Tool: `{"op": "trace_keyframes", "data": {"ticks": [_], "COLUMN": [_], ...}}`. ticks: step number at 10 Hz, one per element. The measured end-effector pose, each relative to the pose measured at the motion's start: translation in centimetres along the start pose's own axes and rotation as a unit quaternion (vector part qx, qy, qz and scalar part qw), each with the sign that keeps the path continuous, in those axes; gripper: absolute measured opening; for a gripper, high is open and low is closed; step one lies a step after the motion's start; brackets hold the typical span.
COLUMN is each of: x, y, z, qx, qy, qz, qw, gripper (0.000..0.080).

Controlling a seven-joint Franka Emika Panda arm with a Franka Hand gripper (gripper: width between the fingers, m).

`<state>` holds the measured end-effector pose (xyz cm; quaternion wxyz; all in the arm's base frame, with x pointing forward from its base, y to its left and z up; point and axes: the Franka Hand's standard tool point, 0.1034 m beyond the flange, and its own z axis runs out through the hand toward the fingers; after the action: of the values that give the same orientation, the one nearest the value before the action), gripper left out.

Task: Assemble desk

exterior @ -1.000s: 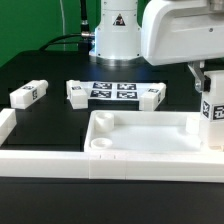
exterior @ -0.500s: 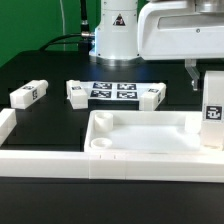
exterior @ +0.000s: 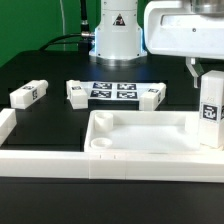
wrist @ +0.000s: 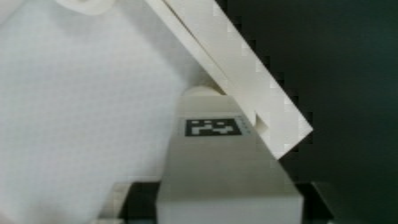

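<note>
Leg [exterior: 209, 115] stands upright at desk top [exterior: 140, 160]'s corner, exterior view's right; can't tell if seated. Gripper [exterior: 206, 80] is clamped on its upper end. Prob. light, stiff, slick plastic, so you squeeze flat sides.

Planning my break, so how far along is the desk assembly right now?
Done: nothing visibly fitted; the near socket of the desk top is empty. In hand: the gripper holds one leg upright at the exterior view's right end of the top. Left: seating it, then the three loose legs on the table.
</note>
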<state>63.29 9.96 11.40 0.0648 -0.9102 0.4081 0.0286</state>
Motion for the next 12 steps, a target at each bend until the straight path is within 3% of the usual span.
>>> {"op": "trace_keyframes", "data": {"ticks": [4,5,6,8,12], "x": [-0.29,-0.30,-0.38,-0.51,-0.49], "y": [-0.22,-0.23,-0.27,-0.40,-0.32], "z": [0.06,0.06,0.05,0.05,0.05], "qx": [0.003,0.003,0.002,0.002,-0.002], "qy": [-0.003,-0.003,-0.004,-0.004,-0.001], "qz": [0.129,0.120,0.110,0.106,-0.099], "qw": [0.992,0.993,0.994,0.994,0.995], "gripper": [0.0290,0.0404,0.0404,0.0626,0.0648]}}
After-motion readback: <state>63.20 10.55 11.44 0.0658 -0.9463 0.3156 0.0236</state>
